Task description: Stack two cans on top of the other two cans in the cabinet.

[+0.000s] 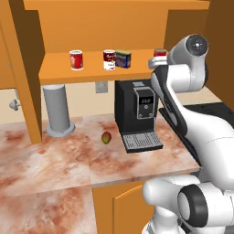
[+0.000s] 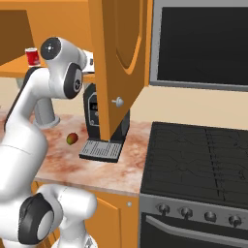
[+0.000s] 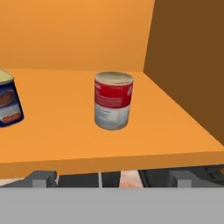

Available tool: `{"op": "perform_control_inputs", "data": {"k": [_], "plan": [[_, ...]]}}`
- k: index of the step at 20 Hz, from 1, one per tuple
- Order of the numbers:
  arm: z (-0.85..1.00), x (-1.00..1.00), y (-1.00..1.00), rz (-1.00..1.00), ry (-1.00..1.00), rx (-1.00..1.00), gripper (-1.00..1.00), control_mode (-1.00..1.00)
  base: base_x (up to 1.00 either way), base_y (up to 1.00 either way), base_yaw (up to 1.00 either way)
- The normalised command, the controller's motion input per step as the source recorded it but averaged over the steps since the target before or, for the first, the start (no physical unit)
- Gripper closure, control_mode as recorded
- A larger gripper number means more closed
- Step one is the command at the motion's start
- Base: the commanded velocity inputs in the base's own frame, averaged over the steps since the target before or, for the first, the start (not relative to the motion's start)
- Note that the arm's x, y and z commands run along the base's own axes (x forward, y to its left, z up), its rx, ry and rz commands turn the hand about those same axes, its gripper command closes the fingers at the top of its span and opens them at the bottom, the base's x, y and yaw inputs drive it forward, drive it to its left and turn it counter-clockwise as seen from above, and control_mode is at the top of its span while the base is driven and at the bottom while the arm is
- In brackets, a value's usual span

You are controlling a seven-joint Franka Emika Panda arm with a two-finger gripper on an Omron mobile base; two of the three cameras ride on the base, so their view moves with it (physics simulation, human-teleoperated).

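Note:
In the hand view a red can with a greyish lower part (image 3: 113, 100) stands upright on the cabinet's shelf board (image 3: 65, 140), near the right wall. My gripper (image 3: 111, 178) is open just in front of the shelf edge, level with this can and short of it. The squat blue can (image 3: 8, 104) is at that view's left edge. From the left base view the shelf (image 1: 91, 71) carries the bright red can (image 1: 76, 59), the dark red and white can (image 1: 109, 59), the blue can (image 1: 123, 58) beside it, and the red-grey can (image 1: 160, 52), partly hidden by my arm.
A black coffee machine (image 1: 139, 114) stands on the marble counter (image 1: 55, 155) below the shelf, with a grey cylinder (image 1: 57, 109) and a small fruit (image 1: 106, 137) to its left. The open cabinet door (image 2: 121, 63) hangs right of my arm. A stove (image 2: 193, 160) lies further right.

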Motion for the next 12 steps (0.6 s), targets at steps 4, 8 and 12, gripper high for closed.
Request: {"op": "perform_control_inputs", "data": {"k": [4, 8, 12], "plan": [[-0.04, 0.25, -0.02, 0.0, -0.01, 0.09, -1.0, -1.0, 0.0, 0.0, 0.0], [-0.05, 0.2, -0.09, 0.0, 0.0, 0.05, -1.0, -1.0, 0.0, 0.0, 0.0], [-0.06, 0.14, -0.06, 0.0, -0.05, 0.0, -1.0, -1.0, 0.0, 0.0, 0.0]]}}
